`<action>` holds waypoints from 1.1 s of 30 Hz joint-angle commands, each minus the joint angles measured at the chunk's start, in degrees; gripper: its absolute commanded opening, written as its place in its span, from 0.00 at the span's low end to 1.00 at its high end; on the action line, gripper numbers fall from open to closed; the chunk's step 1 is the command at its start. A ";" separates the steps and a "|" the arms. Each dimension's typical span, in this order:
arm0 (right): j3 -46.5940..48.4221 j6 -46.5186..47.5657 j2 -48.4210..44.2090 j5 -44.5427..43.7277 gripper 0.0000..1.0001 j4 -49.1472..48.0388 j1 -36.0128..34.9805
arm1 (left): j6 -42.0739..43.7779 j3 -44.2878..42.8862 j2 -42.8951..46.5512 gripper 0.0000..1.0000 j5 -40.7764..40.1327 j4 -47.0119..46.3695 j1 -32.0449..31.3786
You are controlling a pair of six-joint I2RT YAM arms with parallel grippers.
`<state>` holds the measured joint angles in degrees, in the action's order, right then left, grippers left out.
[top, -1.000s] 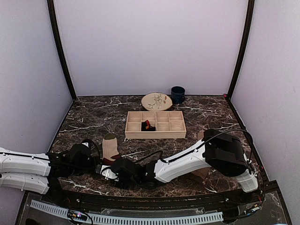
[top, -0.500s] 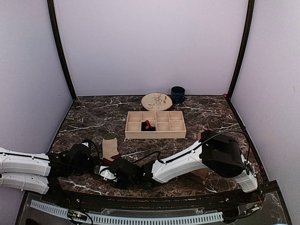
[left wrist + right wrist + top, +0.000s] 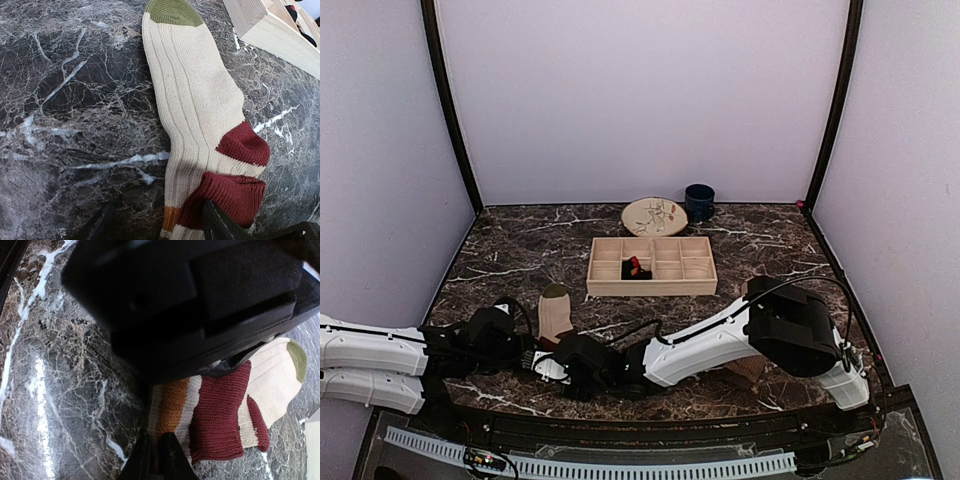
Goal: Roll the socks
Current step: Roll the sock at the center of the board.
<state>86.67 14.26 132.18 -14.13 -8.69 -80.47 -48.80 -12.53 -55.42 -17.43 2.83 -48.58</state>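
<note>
Socks show in three places. The striped sock (image 3: 195, 100) lies flat on the marble table (image 3: 500, 260) near the front edge, green toe pointing away, maroon cuff folded over. The black-and-red sock (image 3: 636, 268) sits in a left-of-centre compartment of the wooden tray (image 3: 650, 290). Behind the tray stand a patterned plate (image 3: 654, 216) and a blue mug (image 3: 699, 201). The left gripper (image 3: 160, 230) is spread wide, straddling the cuff end. The right gripper (image 3: 157, 457) has its jaws nearly together, pinching the cuff's edge.
</note>
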 commanded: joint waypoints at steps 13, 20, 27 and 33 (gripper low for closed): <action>1.32 -1.88 0.16 3.08 0.00 2.18 1.00 | -3.40 1.21 5.33 0.75 -3.65 7.98 0.06; 1.60 -4.19 -1.14 6.80 0.00 3.36 1.68 | -4.77 2.06 12.28 0.76 -6.02 10.61 0.06; 5.49 -8.59 -1.28 14.64 0.00 8.61 3.80 | -4.23 2.55 14.47 0.76 -6.05 10.50 0.06; 7.61 -13.43 -1.84 21.77 0.00 10.79 6.60 | -3.89 2.30 14.19 0.76 -5.75 10.12 0.06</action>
<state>92.25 5.32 132.05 1.28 -0.12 -75.68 -52.84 -11.03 -41.39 -22.37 11.75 -48.58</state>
